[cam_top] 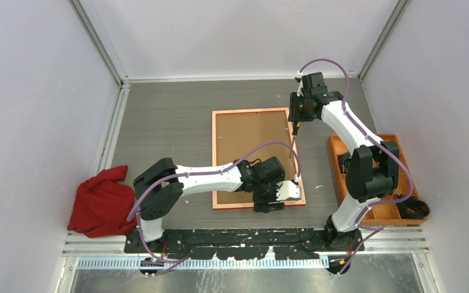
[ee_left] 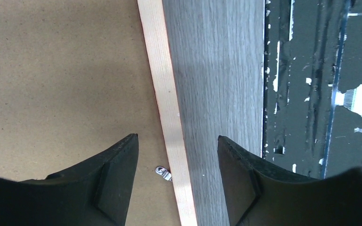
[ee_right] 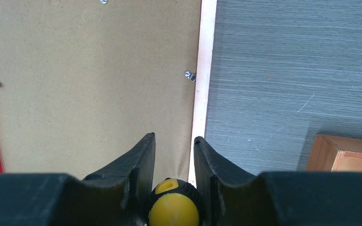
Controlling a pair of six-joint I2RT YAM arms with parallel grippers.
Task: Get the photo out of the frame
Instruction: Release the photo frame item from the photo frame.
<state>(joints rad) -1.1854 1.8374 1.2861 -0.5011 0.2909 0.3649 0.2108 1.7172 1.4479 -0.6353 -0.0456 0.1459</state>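
Looking down into a small booth: plain pale walls [cam_top: 36,91] on three sides, aluminium rails [cam_top: 113,125] along the corners and floor edges, a grey wood-grain table [cam_top: 165,134] filling the floor. Scuffed and paint-flecked along the near edge, on the black base plate [cam_top: 238,238] carrying both arms. Faintly scratched in the grey grain on the right, seen from the right wrist.

Lying flat and face down at mid-table, the frame [cam_top: 214,152], with an orange-looking rim around a brown backing board [cam_top: 250,137]. Cannot see the photo; hidden under that board. Small metal clips [ee_right: 190,75] set along the inner edge of the rim.

Left gripper [ee_left: 176,141] low by the near right corner of the frame: fingers wide apart and holding nothing, one over the board, the other over bare table, the near rail running between them.

Right gripper [ee_right: 173,139] at the far right corner: fingers narrow, clamped on the yellow-and-black handle of a screwdriver [ee_right: 174,207], shaft pointing down toward the right rail.

Resting on the right side of the table, apart from the frame, an orange compartment tray [cam_top: 336,165]. Heaped at the near left, a crumpled red cloth [cam_top: 101,204].
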